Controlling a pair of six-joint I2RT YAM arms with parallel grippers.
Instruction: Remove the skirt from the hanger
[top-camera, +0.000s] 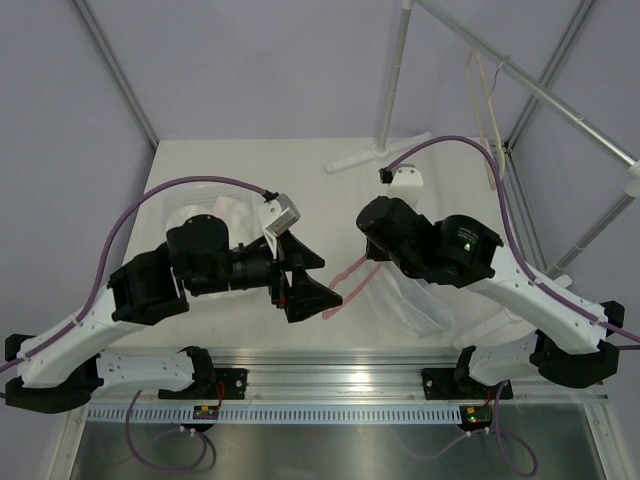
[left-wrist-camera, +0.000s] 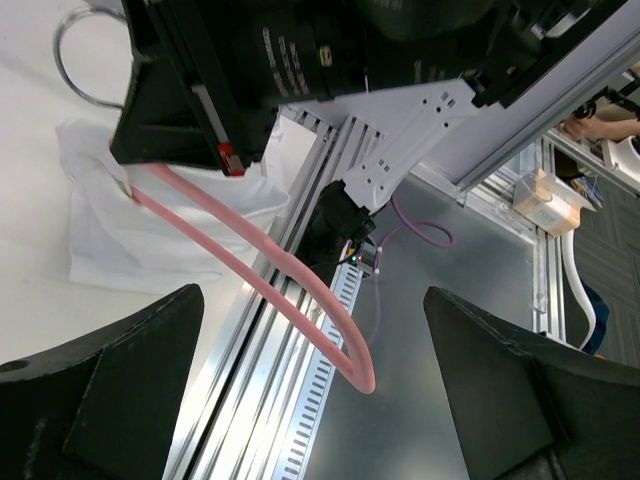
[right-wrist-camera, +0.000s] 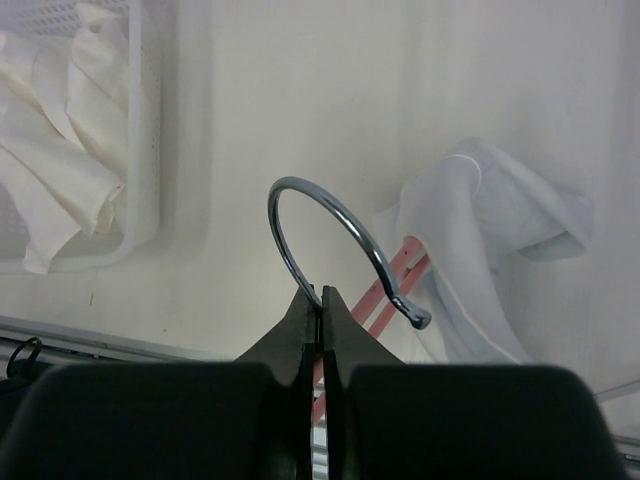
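A smooth, off-white worktop (top-camera: 300, 170) is lying beneath everything. Two black-and-white arms are reaching in from its 6 o'clock edge. The left arm (top-camera: 150, 285) is raised and bent toward the middle. Its jaws are standing wide apart, released and gripping nothing, their blunt black fingers (left-wrist-camera: 110, 390) pointing at the pink hanger end just ahead. The right arm (top-camera: 470, 250) is folding in from 4 o'clock, its jaws clenched on the hook.

The skirt (right-wrist-camera: 510, 220), thin white cloth, is hanging in soft folds from the raised hanger at about 5 o'clock. A white mesh basket (right-wrist-camera: 145, 120) of creased cream cloth is sitting at 9 o'clock. The hanger (right-wrist-camera: 388, 285) is a slim, glossy pink loop running into the skirt's folds. Its hook (right-wrist-camera: 298, 182) is round polished wire.
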